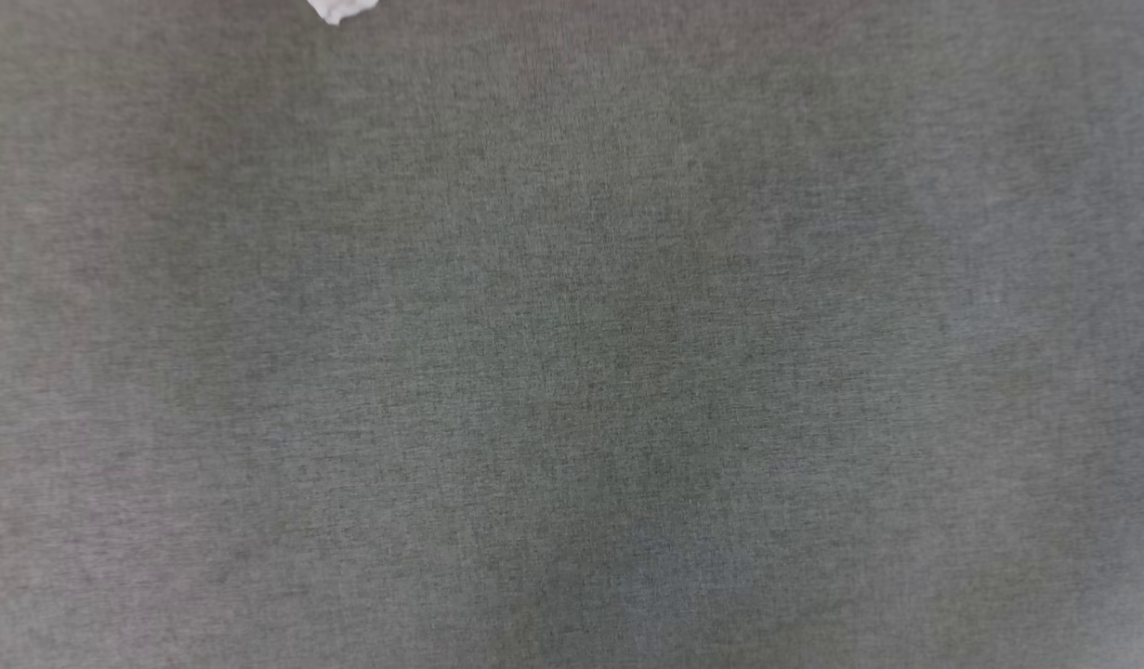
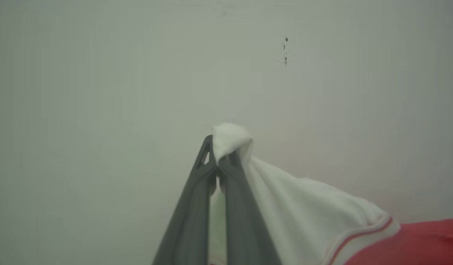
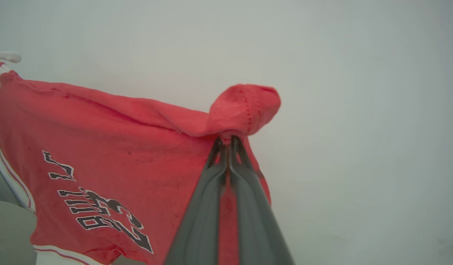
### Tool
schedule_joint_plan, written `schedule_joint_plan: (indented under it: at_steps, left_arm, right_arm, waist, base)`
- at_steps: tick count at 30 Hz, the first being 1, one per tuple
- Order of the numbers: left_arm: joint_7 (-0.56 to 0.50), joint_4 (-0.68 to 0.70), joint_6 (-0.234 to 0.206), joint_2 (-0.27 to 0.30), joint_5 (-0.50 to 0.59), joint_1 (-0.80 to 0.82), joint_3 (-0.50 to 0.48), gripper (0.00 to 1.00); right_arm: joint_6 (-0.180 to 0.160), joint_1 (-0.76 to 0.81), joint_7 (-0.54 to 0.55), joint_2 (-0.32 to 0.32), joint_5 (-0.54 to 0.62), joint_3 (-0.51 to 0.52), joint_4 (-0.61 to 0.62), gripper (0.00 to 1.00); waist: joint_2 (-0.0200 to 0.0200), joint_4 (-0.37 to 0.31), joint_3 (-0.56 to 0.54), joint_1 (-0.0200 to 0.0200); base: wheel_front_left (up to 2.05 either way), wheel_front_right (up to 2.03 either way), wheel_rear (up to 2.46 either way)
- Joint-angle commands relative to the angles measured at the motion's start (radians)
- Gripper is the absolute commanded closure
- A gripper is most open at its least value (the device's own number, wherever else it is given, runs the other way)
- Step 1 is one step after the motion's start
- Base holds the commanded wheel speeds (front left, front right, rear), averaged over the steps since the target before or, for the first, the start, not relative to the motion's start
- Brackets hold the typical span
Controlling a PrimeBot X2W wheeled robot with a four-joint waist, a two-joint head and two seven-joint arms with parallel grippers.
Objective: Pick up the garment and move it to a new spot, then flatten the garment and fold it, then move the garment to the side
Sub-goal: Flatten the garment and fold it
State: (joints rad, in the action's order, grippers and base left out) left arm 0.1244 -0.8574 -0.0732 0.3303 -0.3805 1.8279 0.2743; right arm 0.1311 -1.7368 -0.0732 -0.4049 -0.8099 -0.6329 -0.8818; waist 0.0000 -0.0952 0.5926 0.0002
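The garment (image 3: pixel 112 147) is a red T-shirt with black lettering and white, red-striped sleeves, held up in the air between both arms. My right gripper (image 3: pixel 228 141) is shut on a bunched red corner of it. In the left wrist view my left gripper (image 2: pixel 218 162) is shut on a white sleeve (image 2: pixel 303 198), with the red body trailing off at the lower right. A small white tip of the garment (image 1: pixel 341 9) pokes in at the top edge of the head view.
A grey fabric-covered table top (image 1: pixel 572 372) spreads across the head view. Behind the garment in both wrist views stands a plain pale wall (image 2: pixel 101 92) with a few small dark marks (image 2: pixel 286 49).
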Motion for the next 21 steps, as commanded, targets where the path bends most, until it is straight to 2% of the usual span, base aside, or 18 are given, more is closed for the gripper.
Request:
schedule_joint_plan:
  at_steps: [1, 8, 12, 13, 21]
  left_arm:
    - [0.005, -0.013, 0.003, 0.003, 0.005, 0.016, 0.001, 1.00]
    - [0.033, -0.076, 0.013, -0.010, -0.015, 0.027, -0.001, 1.00]
    - [0.048, -0.126, 0.035, -0.021, -0.028, -0.014, 0.005, 1.00]
    - [0.069, -0.165, 0.059, -0.036, -0.054, -0.062, -0.004, 1.00]
    - [0.123, -0.233, 0.130, -0.057, -0.132, -0.316, -0.047, 1.00]
  right_arm:
    - [-0.001, -0.017, -0.008, 0.006, -0.003, -0.008, -0.007, 1.00]
    - [-0.001, -0.038, -0.023, 0.015, -0.029, -0.062, -0.036, 1.00]
    - [-0.001, -0.009, -0.028, 0.014, -0.051, -0.097, -0.056, 1.00]
    - [-0.001, 0.031, -0.031, 0.016, -0.073, -0.127, -0.069, 1.00]
    - [-0.001, 0.254, -0.057, -0.003, -0.148, -0.224, -0.042, 1.00]
  waist:
    - [0.0000, -0.001, 0.033, -0.0002]
    - [0.0000, 0.006, 0.090, -0.0002]
    - [0.0000, 0.015, 0.101, -0.0002]
    - [0.0000, 0.022, 0.082, -0.0002]
    - [0.0000, 0.032, -0.045, -0.0002]
  base:
    - [0.00, 0.00, 0.00]
    - [0.00, 0.00, 0.00]
    - [0.00, 0.00, 0.00]
    - [0.00, 0.00, 0.00]
    - [0.00, 0.00, 0.00]
